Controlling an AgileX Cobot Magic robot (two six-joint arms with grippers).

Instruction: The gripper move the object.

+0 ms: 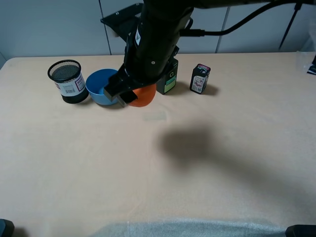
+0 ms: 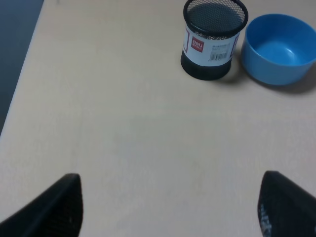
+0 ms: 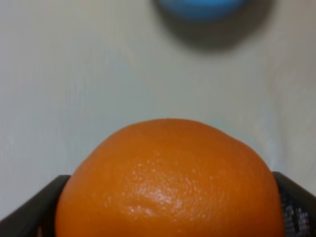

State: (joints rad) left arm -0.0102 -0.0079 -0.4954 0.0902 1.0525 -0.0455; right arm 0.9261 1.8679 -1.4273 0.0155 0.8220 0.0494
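The orange [image 1: 144,98] is round, glossy and a bit pebbly, bright all over. It's clamped between the short black fingers of the right pincer [image 1: 132,96], one on each side, and looks held up off the tabletop [image 1: 74,163], toward the far edge.

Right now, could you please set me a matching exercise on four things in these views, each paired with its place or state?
Things:
1. orange
2. blue bowl
3. mesh pen cup
4. left claw

Places or states:
A. open, holding nothing, over bare table
B. gripped between the fingers of the right claw
C. upright, white label on its side, at the left end of the row in the high view
D. nothing inside it, between the cup and the fruit

Pairs: 1-B, 2-D, 3-C, 4-A
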